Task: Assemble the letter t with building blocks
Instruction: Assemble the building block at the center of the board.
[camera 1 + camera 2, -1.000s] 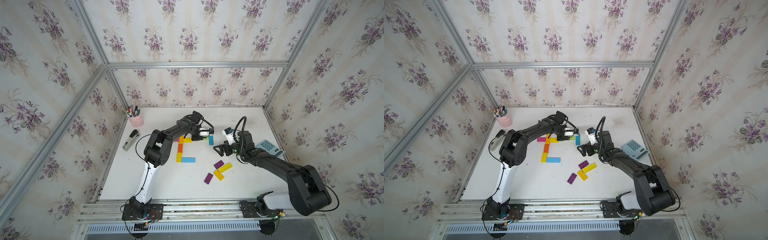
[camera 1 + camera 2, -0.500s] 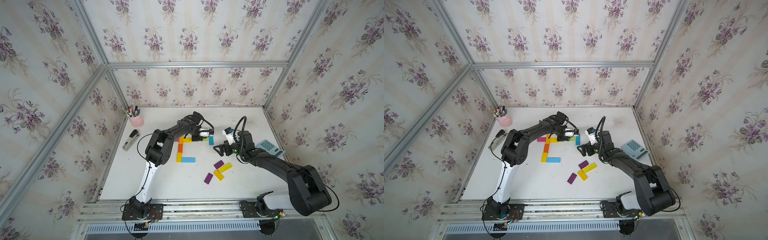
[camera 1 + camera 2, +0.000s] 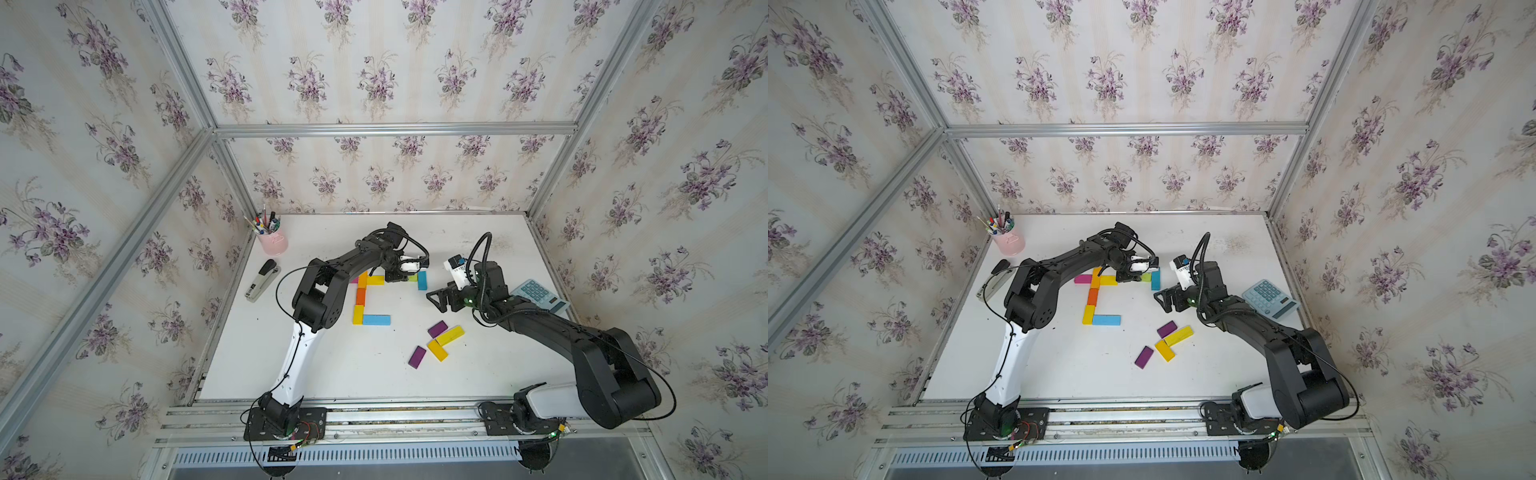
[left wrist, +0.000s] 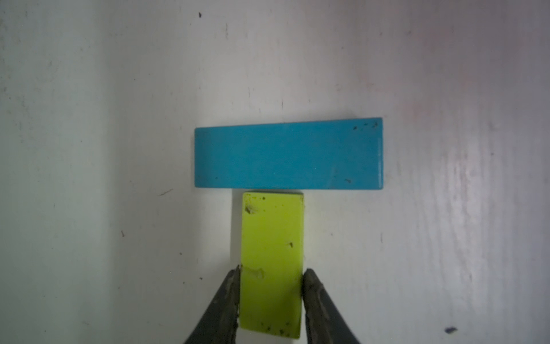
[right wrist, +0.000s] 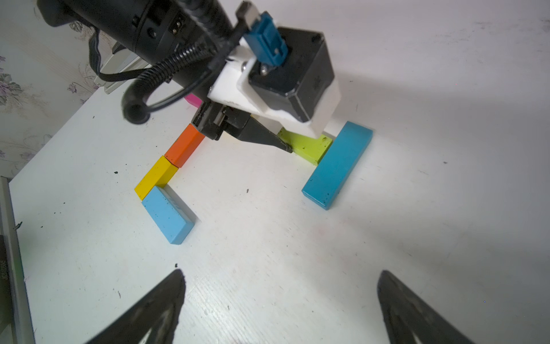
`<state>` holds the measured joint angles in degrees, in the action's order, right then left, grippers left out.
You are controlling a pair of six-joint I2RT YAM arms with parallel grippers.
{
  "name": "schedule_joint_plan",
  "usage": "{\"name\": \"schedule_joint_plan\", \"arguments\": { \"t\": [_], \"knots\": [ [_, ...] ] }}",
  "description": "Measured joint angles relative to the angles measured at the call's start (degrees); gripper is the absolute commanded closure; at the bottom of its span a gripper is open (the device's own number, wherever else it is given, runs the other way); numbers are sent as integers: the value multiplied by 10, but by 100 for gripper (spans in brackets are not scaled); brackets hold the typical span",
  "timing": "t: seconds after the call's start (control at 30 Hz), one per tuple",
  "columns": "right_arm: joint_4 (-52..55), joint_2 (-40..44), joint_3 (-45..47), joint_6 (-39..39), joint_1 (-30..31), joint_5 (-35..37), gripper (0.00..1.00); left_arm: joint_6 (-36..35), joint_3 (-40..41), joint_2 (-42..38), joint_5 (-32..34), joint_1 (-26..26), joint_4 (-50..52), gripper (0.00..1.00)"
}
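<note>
White tabletop (image 3: 374,374), near mid-frame in both top views: my left claw (image 4: 270,277) pinches the lime block (image 4: 272,238), its end just beside the teal block (image 4: 287,153); crossbar step, I judge; next, align, release gently; right claw (image 5: 279,286) gapes empty.

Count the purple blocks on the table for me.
2. The farther purple block lies beside a loose yellow block, near the right arm; the nearer purple block lies closer to the front edge. The left arm could hide others.
</note>
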<state>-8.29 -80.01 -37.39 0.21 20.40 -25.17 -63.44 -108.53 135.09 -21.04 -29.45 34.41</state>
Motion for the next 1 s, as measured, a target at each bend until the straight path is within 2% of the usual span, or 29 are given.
{"name": "schedule_joint_plan", "arguments": {
  "t": [0.63,1.0],
  "knots": [
    [0,-10,-5,-2,0,-7,0,6,0,0,-10,0,0,64],
    [0,-14,-6,-2,0,-12,0,6,3,0,-12,0,0,60]
  ]
}}
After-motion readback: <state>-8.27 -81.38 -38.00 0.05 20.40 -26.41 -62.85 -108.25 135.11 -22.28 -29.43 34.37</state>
